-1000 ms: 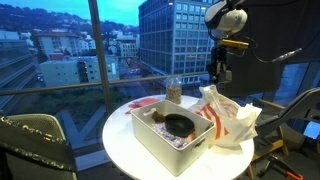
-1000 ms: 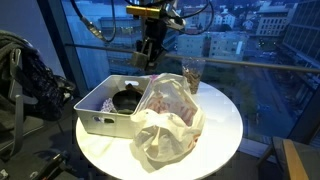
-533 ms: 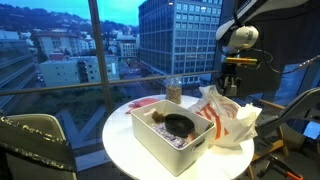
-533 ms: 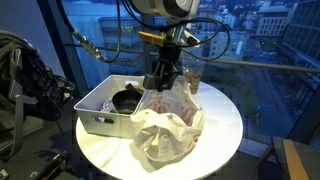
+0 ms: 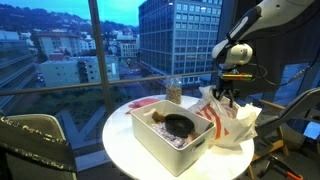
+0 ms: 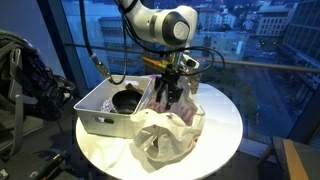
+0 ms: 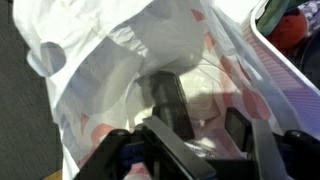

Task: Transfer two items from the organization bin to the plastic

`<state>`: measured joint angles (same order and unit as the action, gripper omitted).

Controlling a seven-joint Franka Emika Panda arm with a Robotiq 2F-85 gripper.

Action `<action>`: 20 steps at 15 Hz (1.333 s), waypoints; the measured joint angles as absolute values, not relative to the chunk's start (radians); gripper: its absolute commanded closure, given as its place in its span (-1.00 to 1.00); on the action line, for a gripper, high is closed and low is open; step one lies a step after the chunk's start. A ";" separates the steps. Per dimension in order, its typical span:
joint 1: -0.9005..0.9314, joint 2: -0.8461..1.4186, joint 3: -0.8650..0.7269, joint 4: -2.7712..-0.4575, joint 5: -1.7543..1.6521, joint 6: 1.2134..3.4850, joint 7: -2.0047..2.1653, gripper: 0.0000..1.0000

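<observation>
Your pincer (image 6: 169,97) hung spread open over plastic bag (image 6: 165,140); dark item (image 7: 172,105) lay inside; bin (image 6: 93,108) alongside on table (image 6: 226,126).

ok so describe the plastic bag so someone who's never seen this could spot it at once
Find the round white table by the window; a rigid white bin sits on it, and the plastic bag slumps just beside that bin, under the pincer. Unlike the stiff bin and the clear glass behind, it is thin, crumpled and white with reddish print.
</observation>
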<state>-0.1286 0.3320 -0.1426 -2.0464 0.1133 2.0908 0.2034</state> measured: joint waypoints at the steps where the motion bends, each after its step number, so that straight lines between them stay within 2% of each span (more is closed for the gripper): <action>1: -0.124 0.318 -0.143 -2.052 0.093 2.096 0.216 -1.00; 6: -0.057 0.146 -0.138 -2.116 -0.096 2.131 0.378 -0.99; 11: 0.015 0.051 -0.027 -2.121 -0.063 2.153 0.327 -1.00; 15: 0.077 0.148 0.064 -2.079 0.034 2.173 0.211 -1.00; 20: 0.113 0.373 0.124 -1.961 0.056 2.181 0.019 -1.00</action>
<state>0.1128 0.3728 0.1239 -1.9606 0.0561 2.1815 0.0187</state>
